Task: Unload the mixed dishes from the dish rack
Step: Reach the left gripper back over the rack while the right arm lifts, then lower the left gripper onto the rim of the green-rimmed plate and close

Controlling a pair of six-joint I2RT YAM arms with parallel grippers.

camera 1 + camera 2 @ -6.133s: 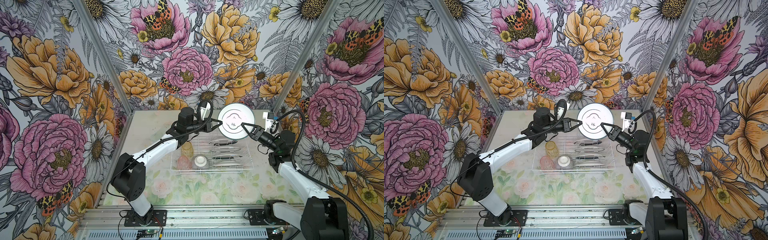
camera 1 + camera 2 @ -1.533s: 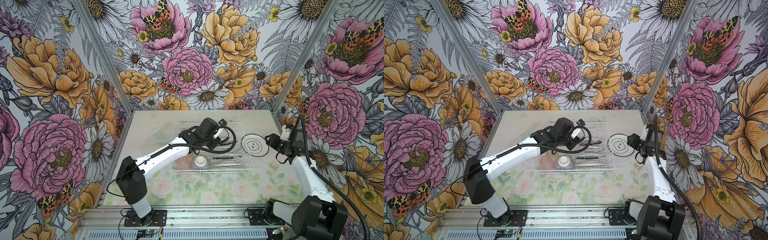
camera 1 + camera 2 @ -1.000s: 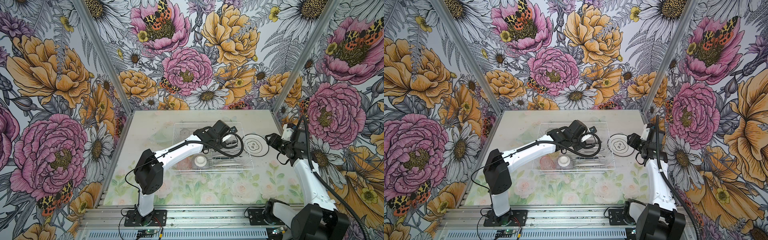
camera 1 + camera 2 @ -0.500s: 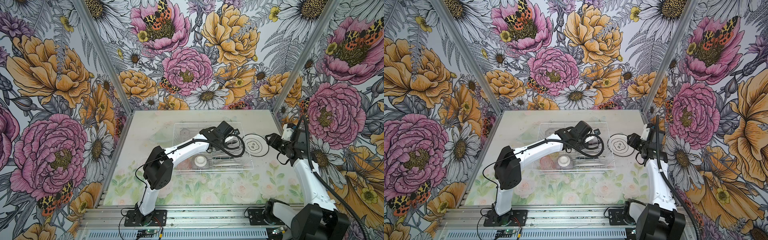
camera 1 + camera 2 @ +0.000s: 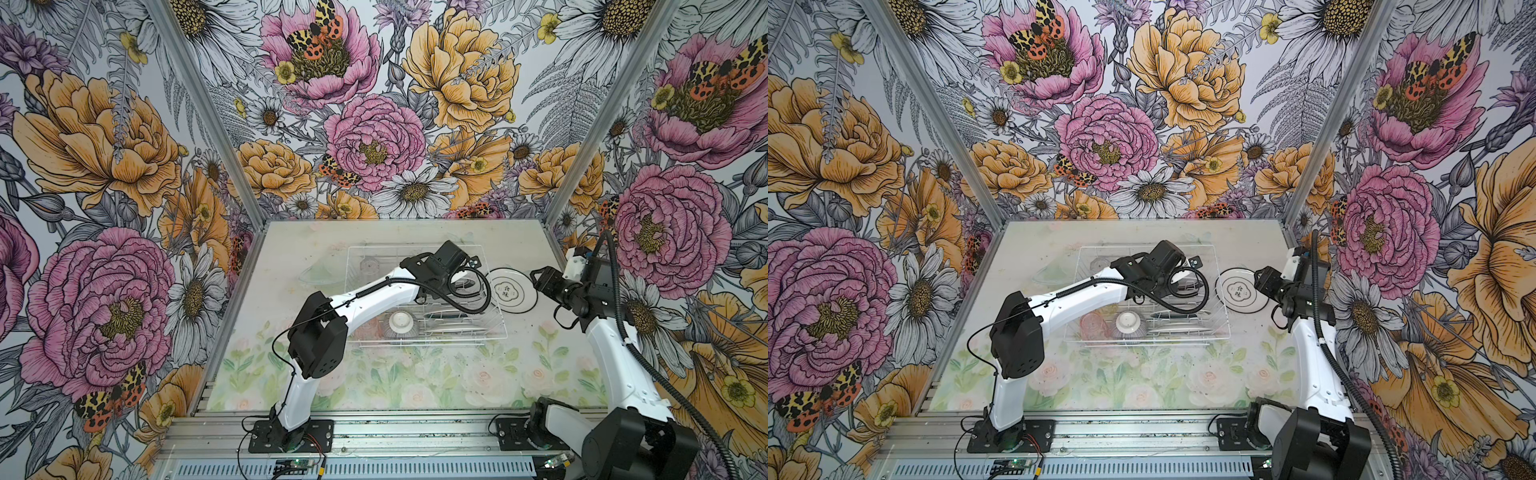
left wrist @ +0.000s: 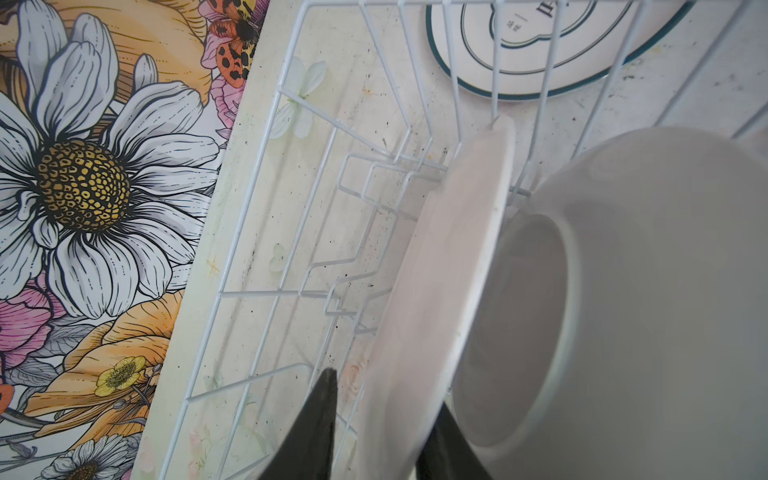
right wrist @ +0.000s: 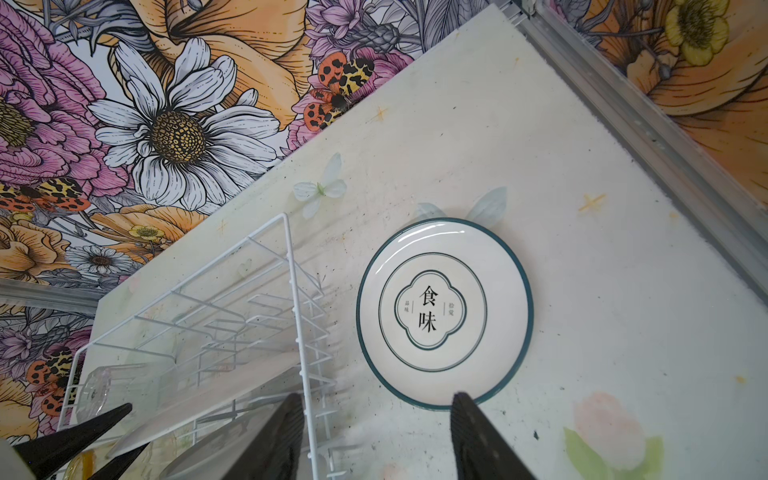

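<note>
In both top views the dish rack (image 5: 415, 340) has a flat plate (image 5: 512, 289) lying on the table just right of it. Left wrist cam: the left gripper (image 6: 386, 388) straddles a standing plate (image 6: 436, 291) in the rack, with its jaws not quite clamped yet. Right wrist cam: the right gripper (image 7: 374, 436) hangs wide apart and empty at the flat plate's edge.

Bright, even, diffuse light fills both top views; the desk (image 5: 415, 386) shows only faint soft shadows; the flowered walls (image 5: 124, 166) stretch toward the frame edges; in the right wrist view a thin glare streak rides the flat plate (image 7: 444, 311), its lettering sharp; in the left wrist view the upright plate (image 6: 436, 291) and white dish (image 6: 644, 291) beside it are out of focus.
</note>
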